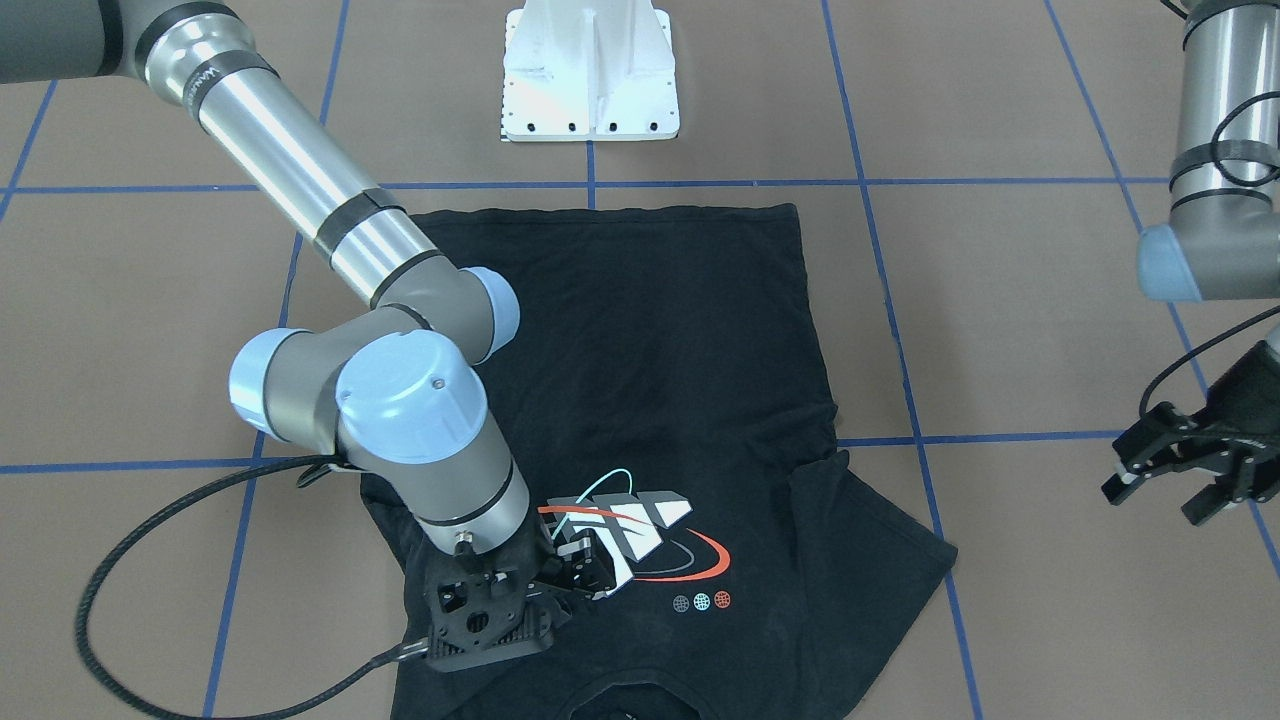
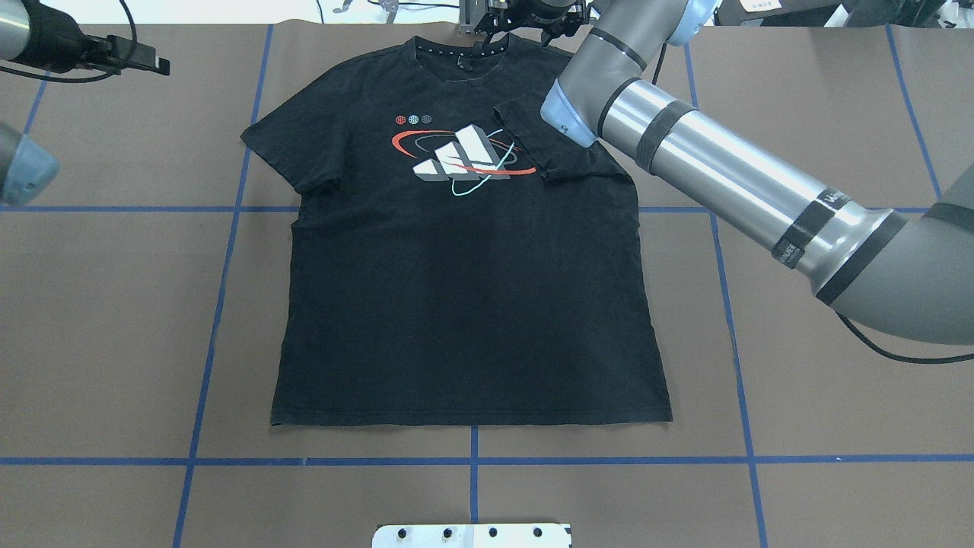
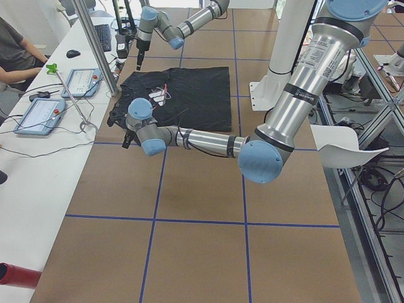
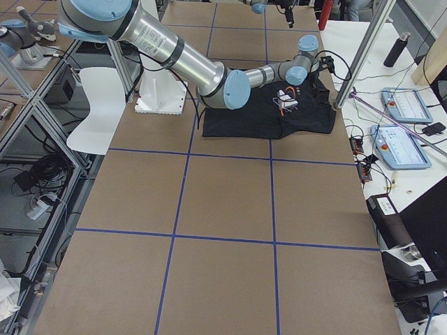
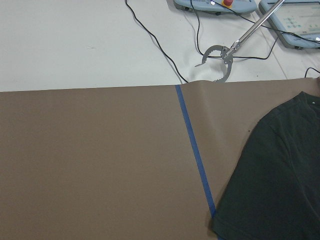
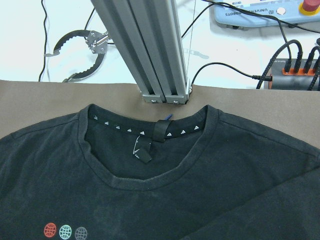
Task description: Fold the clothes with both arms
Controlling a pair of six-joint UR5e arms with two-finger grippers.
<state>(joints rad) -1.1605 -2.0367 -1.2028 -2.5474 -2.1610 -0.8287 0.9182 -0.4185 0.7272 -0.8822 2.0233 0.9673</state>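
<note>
The brown worktop [image 2: 114, 304], ruled into squares by blue tape, fills the overhead view. The right arm [image 2: 723, 183] enters from that view's right edge and reaches up to its top centre. The left arm [image 1: 1220, 150] stands at the right edge of the front-facing view, over bare worktop.

The black T-shirt [image 2: 456, 304] lies flat and logo side up in the middle of the overhead view. Its collar is toward the top edge and its hem toward the bottom. The white base pedestal [image 2: 472, 536] shows at the lower edge, apart from the hem. The sleeve on the overhead view's left is spread out flat. The right-side sleeve [image 2: 533, 144] lies folded inward over the chest, its edge touching the end of the logo [image 2: 460, 156].

In the front-facing view the right hand [image 1: 580, 572] hangs over the logo in the lower centre of the frame. Its fingers are parted wide and have hold of no cloth. The left hand [image 1: 1165, 495] hovers at the right edge of that view, well apart from the shirt, with its fingers spread wide and nothing between them.

The right wrist view looks down on the collar [image 6: 150, 182] and its small black tag [image 6: 142, 150], with a grey metal post [image 6: 150, 50] beyond the worktop's edge.
</note>
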